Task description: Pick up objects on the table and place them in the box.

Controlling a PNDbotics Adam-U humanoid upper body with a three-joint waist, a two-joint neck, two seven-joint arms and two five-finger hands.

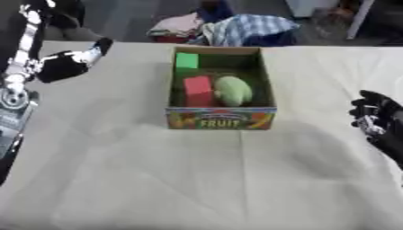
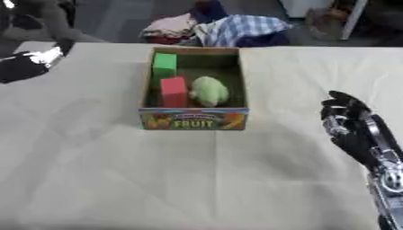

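Evenly and softly lit from above, moderately bright; soft throughout, with smeared edges and nothing crisply in focus; pale glare across the table cloth [image 1: 118, 179], washing out its creases; faint grey shadows right of the box [image 1: 221, 118] and under the left hand [image 1: 69, 63]; dark inside the box walls; right hand [image 2: 352, 128] nearly featureless black; background dim and blurred.

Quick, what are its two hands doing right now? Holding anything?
Left hand: raised at the table's far left, holding nothing; fingers cannot be told.
Right hand: at the right edge, fingers mostly open, holding nothing.
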